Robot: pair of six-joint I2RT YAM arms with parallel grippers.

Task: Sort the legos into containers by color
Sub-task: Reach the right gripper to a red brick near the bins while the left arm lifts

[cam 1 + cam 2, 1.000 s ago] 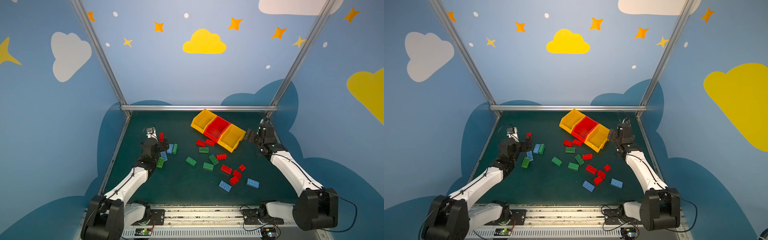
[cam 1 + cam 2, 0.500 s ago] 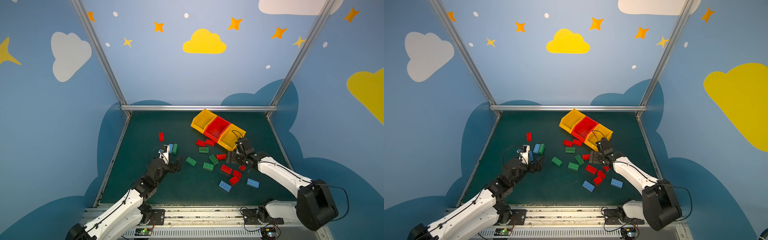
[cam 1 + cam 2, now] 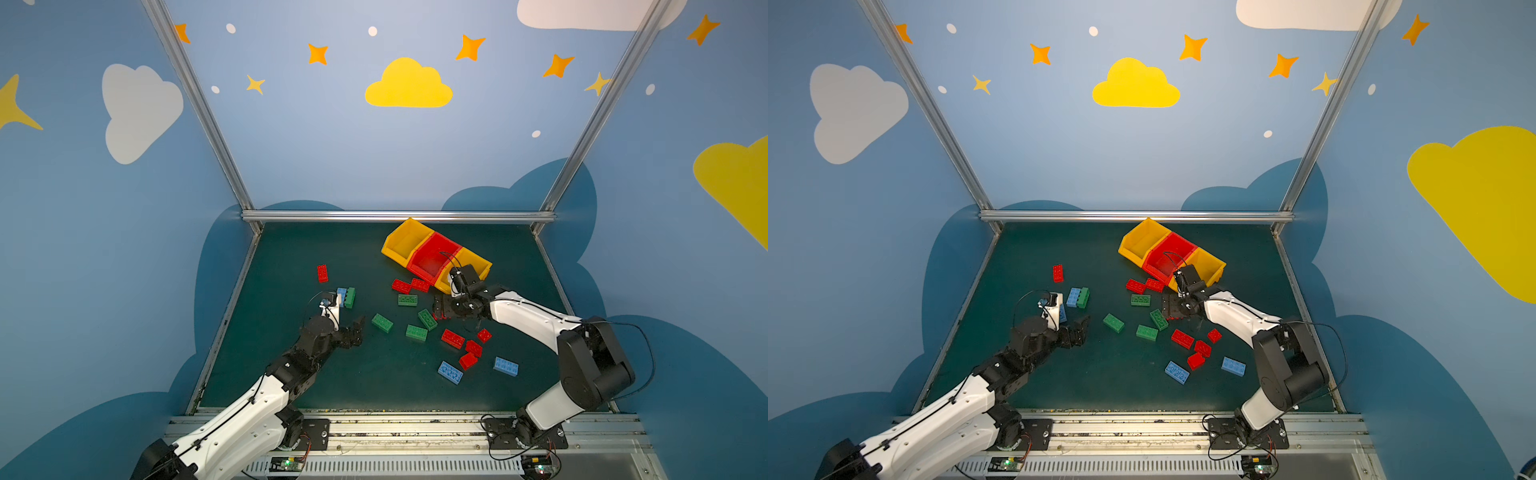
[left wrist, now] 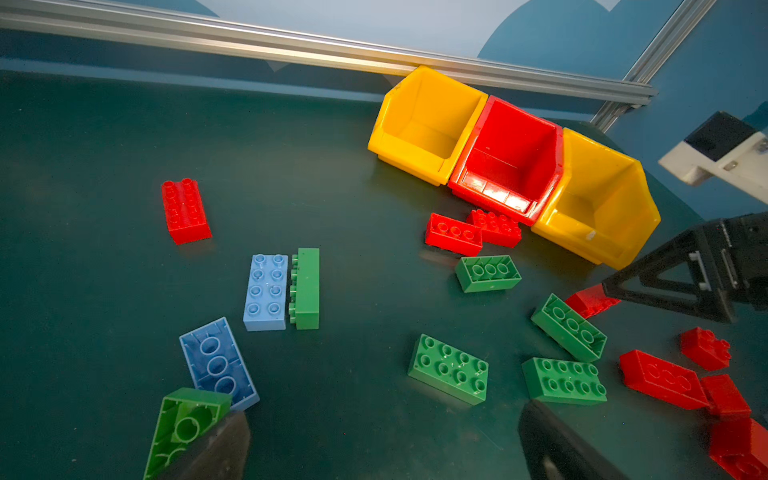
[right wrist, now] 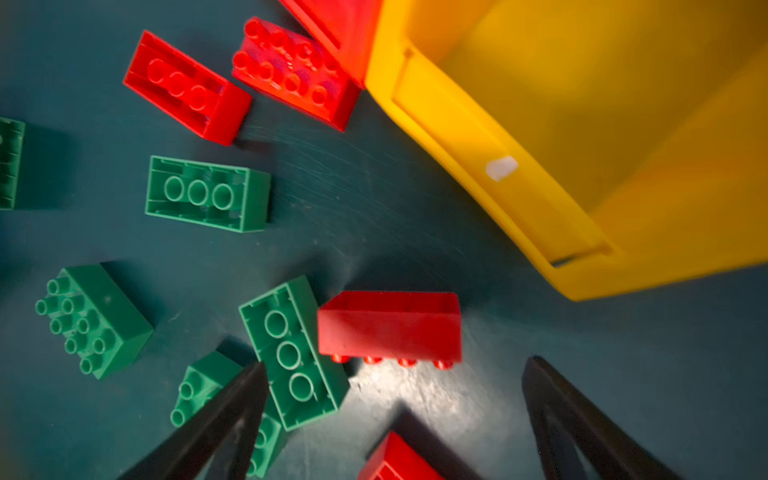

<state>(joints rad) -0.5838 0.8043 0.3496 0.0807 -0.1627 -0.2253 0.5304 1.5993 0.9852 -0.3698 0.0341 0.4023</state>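
- Both of my arms have come down and back toward my base since a second ago; back then my left gripper (image 4: 387, 451) was up by the lone red brick (image 3: 322, 273) at the back left, and my right gripper (image 5: 398, 363) hung beside the right yellow bin (image 3: 478, 262); over the last half second little has shifted.
- My left fingers are spread wide, gripping nothing, well above the mat (image 3: 395, 390); one hides part of an upturned green brick (image 4: 183, 424).
- My right fingers are spread wide too, pinching nothing; a red brick on its side (image 5: 390, 328) lies just ahead of them, touching a hollow-side-up green brick (image 5: 291, 353).
- The bricks (image 3: 382, 323), studded, in red, green and light blue, lie scattered on the mat; the bins (image 3: 434, 249), red between two yellow, stand at the back right.
- A small white sticker (image 5: 501, 168) on the yellow bin's front is too blurred to read.
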